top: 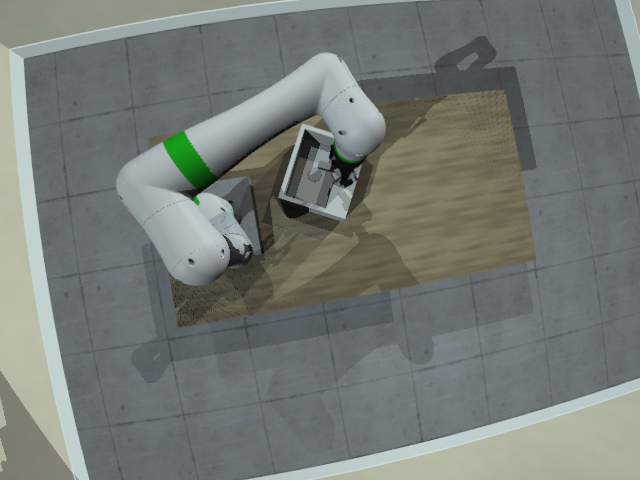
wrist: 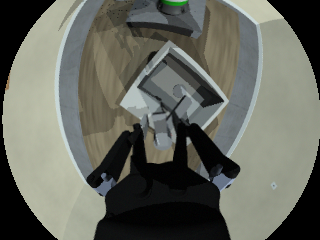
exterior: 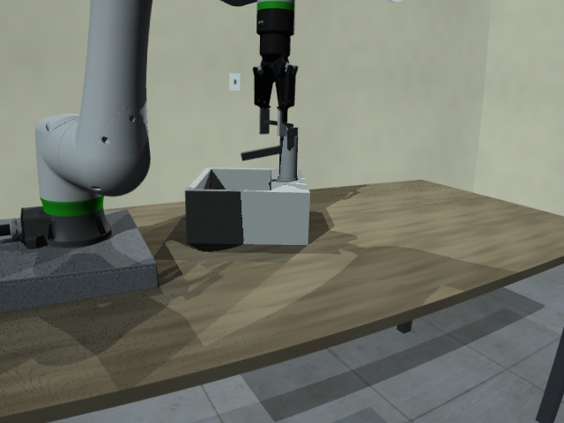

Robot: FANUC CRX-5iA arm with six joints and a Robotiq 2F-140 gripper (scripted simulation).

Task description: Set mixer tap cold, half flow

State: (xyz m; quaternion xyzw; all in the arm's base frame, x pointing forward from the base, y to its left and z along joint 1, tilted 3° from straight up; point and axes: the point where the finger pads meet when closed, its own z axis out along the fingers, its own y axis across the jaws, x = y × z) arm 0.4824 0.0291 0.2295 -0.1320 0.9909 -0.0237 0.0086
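Tool point(exterior: 274, 129) hung straight down over the tap point(exterior: 287, 159), which stood at the sink's point(exterior: 273, 218) back rim, on the worktop point(exterior: 410, 227) near the arm's base. Its fingers were partly spread and straddled the short lever point(exterior: 272, 122), one at 9 o'clock of it and one at 3 in the exterior view. They looked to bracket it rather than pinch it. That stance suits pushing the lever sideways toward the cold stop and nudging it up. The spout point(exterior: 259, 153) reached toward 9 o'clock over the basin.

The red and blue dots were too small to make out, so the cold side could not be told. In the top view the forearm covered the tap. In the wrist view the lever blurred into the tap head point(wrist: 162, 123). The lever's lift angle was hard to judge.
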